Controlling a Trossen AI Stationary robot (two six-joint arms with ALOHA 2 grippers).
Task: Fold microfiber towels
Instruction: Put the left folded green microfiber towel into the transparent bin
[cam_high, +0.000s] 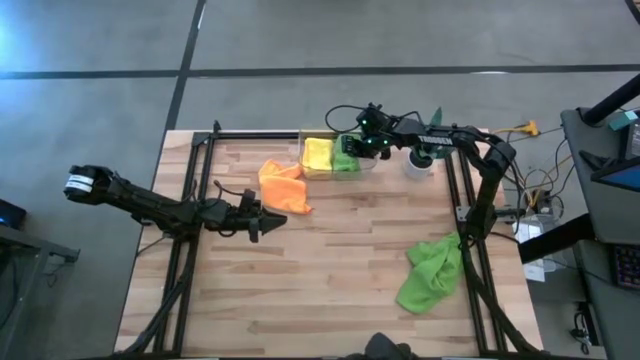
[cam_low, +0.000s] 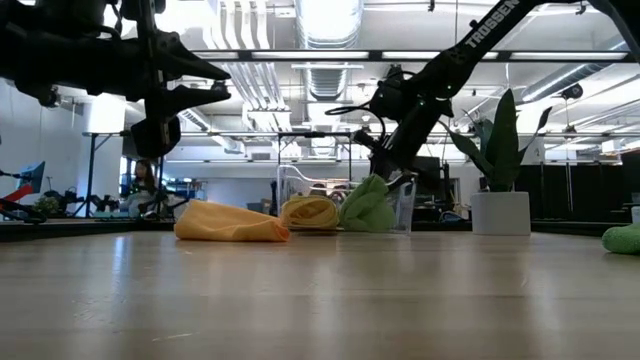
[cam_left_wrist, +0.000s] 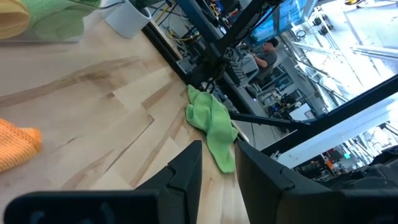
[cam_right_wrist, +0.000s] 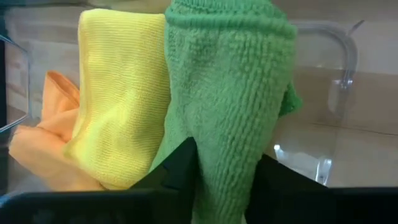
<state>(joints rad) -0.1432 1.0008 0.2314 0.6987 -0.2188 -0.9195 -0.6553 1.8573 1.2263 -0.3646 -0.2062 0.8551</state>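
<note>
- The right gripper stood over the clear bin, its fingers on either side of a folded green towel and barely parted; whether they were gripping it could not be told.
- A yellow towel lay just beside those fingers in the bin; an orange towel lay outside.
- Judged risk: fibres could snag a finger and drag the fold back out.
- The left gripper hung beside the orange towel, fingers slightly apart, holding nothing.
- A second green towel lay crumpled well beyond both grippers.
- A potted plant stood just past the bin's right end.
</note>
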